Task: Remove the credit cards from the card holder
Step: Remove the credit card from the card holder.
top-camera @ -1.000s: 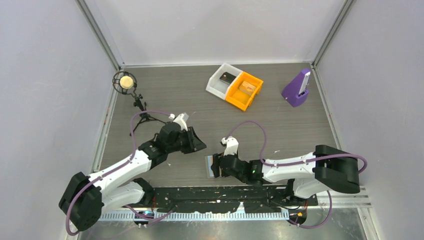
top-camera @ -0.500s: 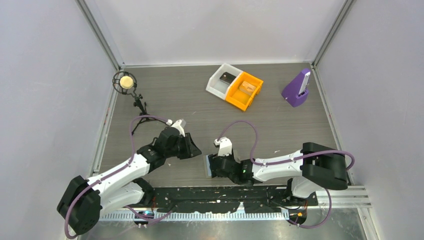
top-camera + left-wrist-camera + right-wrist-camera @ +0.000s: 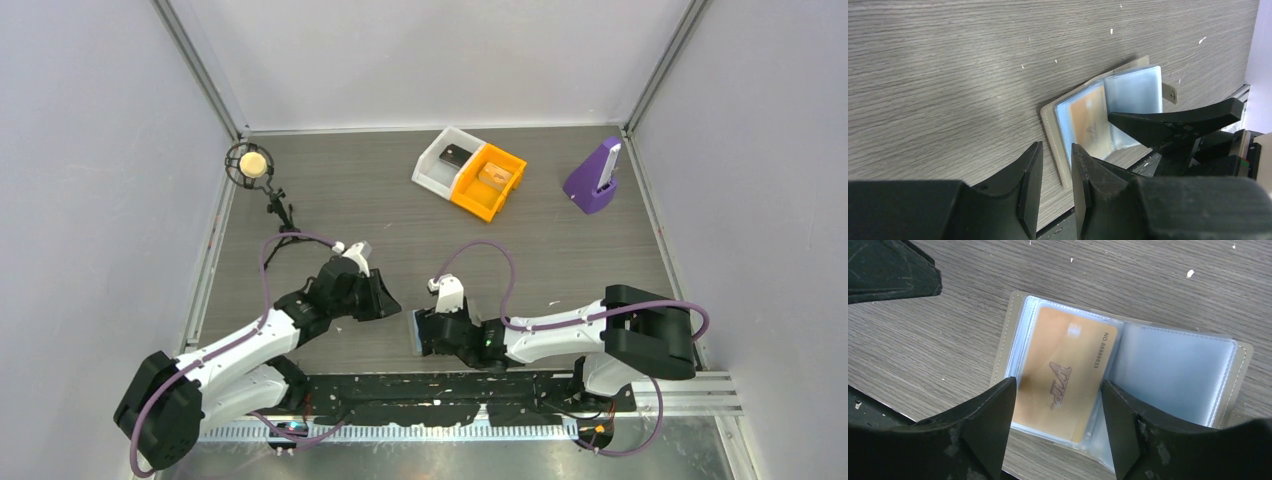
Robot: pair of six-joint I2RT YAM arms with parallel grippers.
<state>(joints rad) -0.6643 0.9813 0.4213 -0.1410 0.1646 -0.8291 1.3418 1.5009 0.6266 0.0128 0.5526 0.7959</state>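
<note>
Card holder (image 3: 1173,375), small flat grey-brown bifold with clear blue pockets, lying open at 6 o'clock on the grey wood table (image 3: 560,240). Thin stiff gold plastic card (image 3: 1065,370) tucked in its 9 o'clock pocket, seen from the right wrist. Looks light, slippery, floppy at the fold. Right gripper (image 3: 1058,390) wide, empty, over that card. Left gripper (image 3: 1055,150) narrow, empty, at 10 o'clock of the holder. Best to pin the cover, pinch the card's edge

Gold card (image 3: 1063,377): "VIP" logo, "NO" + serial digits, too blurry.
</note>
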